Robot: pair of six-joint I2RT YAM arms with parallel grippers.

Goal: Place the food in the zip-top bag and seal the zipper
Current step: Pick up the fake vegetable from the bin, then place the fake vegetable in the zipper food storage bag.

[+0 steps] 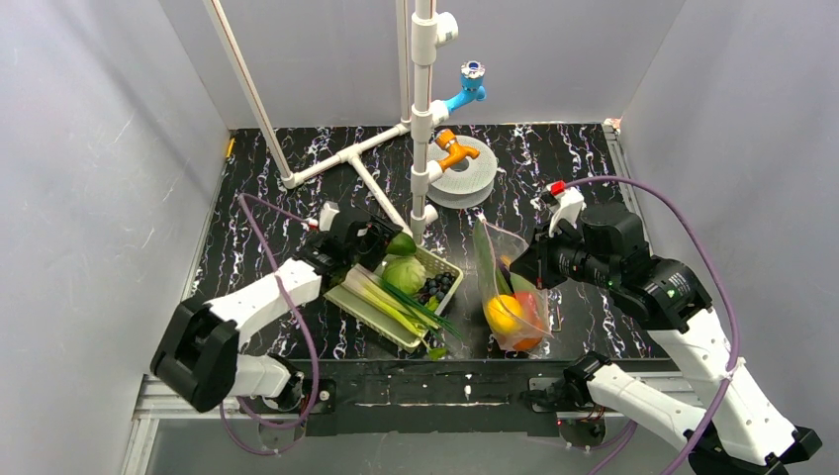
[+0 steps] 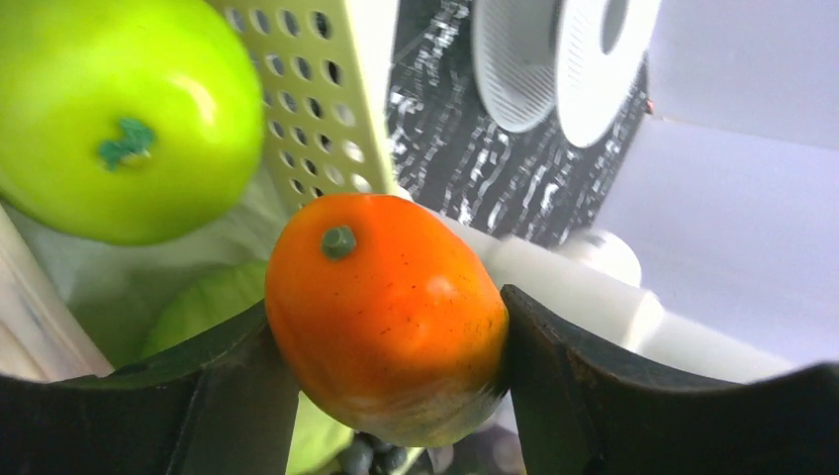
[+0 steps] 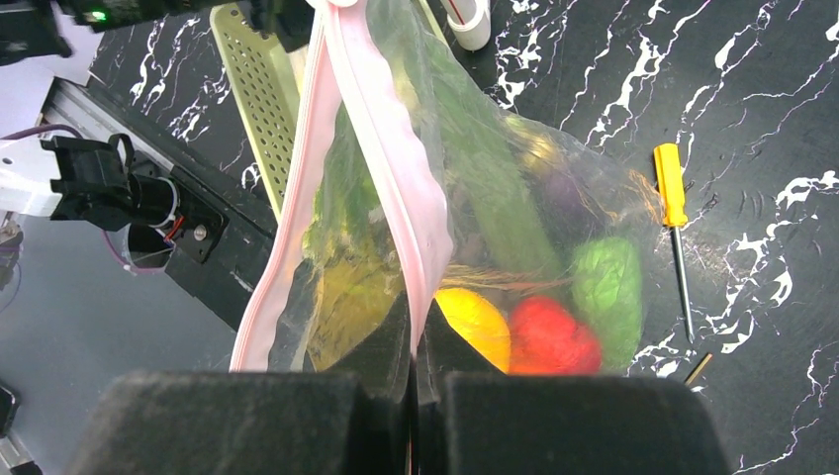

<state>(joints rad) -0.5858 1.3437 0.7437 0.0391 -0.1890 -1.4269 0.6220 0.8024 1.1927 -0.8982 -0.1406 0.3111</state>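
Note:
My left gripper (image 2: 396,341) is shut on an orange round fruit (image 2: 388,312) over the far corner of the pale green mesh basket (image 1: 371,309); in the top view the gripper (image 1: 381,240) sits beside a green fruit (image 1: 401,244). My right gripper (image 3: 414,341) is shut on the pink zipper (image 3: 391,168) of the clear zip-top bag (image 3: 495,198), holding its mouth up and open. Inside the bag lie a yellow fruit (image 3: 475,322), a red piece (image 3: 549,336) and green pieces (image 3: 605,287). In the top view the bag (image 1: 510,287) stands right of the basket.
The basket holds a green cabbage (image 1: 404,274), leeks (image 1: 391,302) and dark berries (image 1: 435,288). A large green fruit (image 2: 109,114) is near my left fingers. A yellow-handled screwdriver (image 3: 673,198) lies beside the bag. White pipe frame (image 1: 422,109) and a grey spool (image 1: 463,173) stand behind.

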